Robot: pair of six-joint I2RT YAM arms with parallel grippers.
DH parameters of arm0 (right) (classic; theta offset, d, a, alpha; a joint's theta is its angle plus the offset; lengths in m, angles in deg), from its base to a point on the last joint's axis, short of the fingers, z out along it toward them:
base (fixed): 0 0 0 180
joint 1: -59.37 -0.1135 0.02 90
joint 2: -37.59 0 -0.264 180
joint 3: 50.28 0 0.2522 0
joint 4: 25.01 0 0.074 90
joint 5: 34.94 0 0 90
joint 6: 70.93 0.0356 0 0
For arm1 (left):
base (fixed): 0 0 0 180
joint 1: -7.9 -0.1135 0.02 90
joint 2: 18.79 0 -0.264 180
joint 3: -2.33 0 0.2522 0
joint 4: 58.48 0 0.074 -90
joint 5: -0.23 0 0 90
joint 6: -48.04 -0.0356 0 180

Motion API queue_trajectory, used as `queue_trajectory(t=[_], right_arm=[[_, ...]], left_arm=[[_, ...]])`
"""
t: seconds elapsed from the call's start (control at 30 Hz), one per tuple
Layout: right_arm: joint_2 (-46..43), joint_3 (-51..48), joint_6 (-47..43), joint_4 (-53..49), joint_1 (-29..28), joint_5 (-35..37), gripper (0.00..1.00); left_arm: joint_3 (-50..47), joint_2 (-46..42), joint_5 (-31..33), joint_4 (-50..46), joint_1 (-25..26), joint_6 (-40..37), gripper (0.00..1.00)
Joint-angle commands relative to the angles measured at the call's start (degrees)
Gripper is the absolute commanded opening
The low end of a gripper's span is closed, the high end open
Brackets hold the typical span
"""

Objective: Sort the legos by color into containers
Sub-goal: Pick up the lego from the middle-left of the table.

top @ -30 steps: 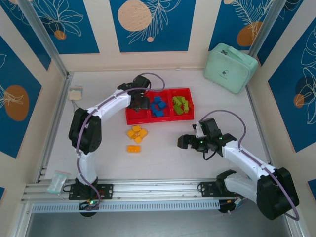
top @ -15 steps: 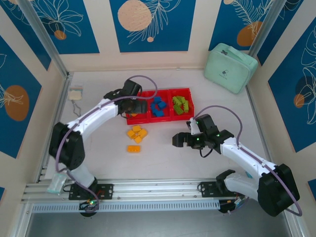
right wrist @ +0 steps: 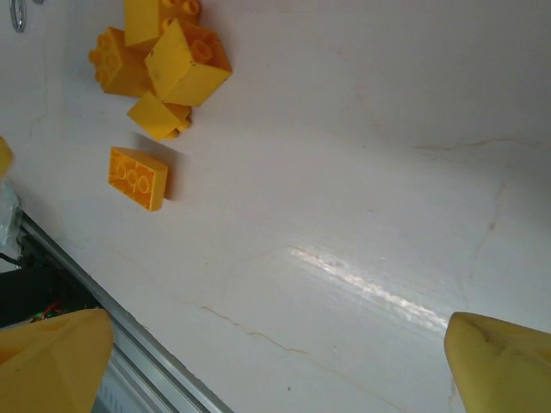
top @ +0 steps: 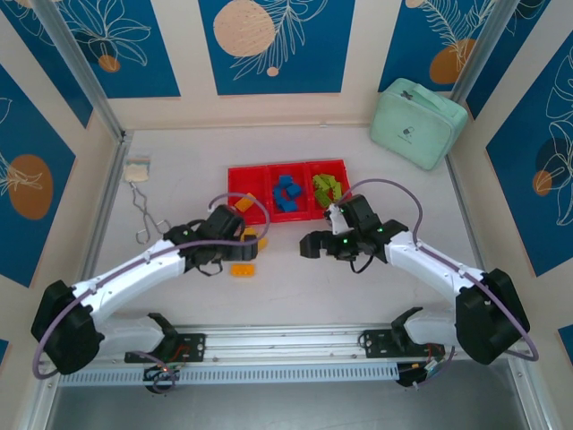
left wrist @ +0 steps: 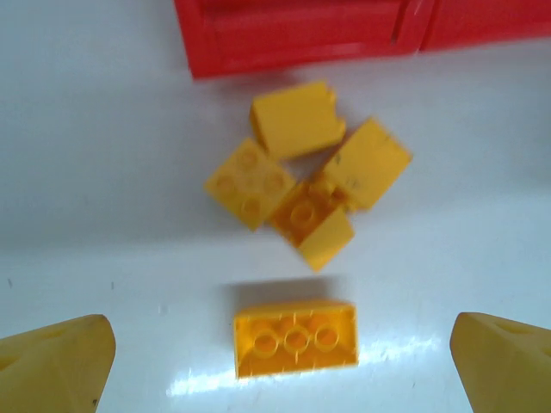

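Legos: you have five yellow loose on counter; blue legos, green legos lie in tray. Left tool, right tool spread wide, empty.

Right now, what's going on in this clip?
Two arms are sorting bricks into a red tray. Blue bricks sit in its middle compartment and green bricks in the right one. Four clustered yellow bricks and a lone yellow brick lie on the table in front of the tray. The left gripper hovers open over them. The right gripper is open nearby, holding nothing.
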Motion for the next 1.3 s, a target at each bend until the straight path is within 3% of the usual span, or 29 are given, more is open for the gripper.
queue_trajectory(t=[0.0, 0.27, 0.53, 0.8, 1.0, 1.27], right_arm=[[1.9, 2.2, -0.1, -1.6, -2.6, 1.3, 0.99], [3.3, 4.6, -0.7, -3.6, -5.0, 4.2, 0.99], [-4.7, 2.8, -1.7, -8.0, -2.7, 10.1, 0.99], [-13.0, -1.1, -1.6, -9.0, 4.4, 7.1, 0.99], [-14.7, -3.3, -1.6, -9.4, 5.6, 6.1, 0.99], [-15.6, -4.1, -2.2, -9.5, 6.8, 5.7, 0.99]], left_arm=[[-3.7, -2.5, 1.2, 0.9, 0.9, 6.2, 0.99], [-2.0, 0.3, 4.4, 0.0, 2.7, 4.5, 0.99], [-0.3, 6.7, 0.9, 3.6, 2.7, 2.0, 0.99], [4.4, 15.9, -2.4, 4.8, 3.1, -0.5, 0.99], [7.4, 21.2, -1.1, -0.8, 3.7, 2.8, 0.97], [6.5, 24.9, -3.2, -1.6, 4.2, 5.3, 0.92]])
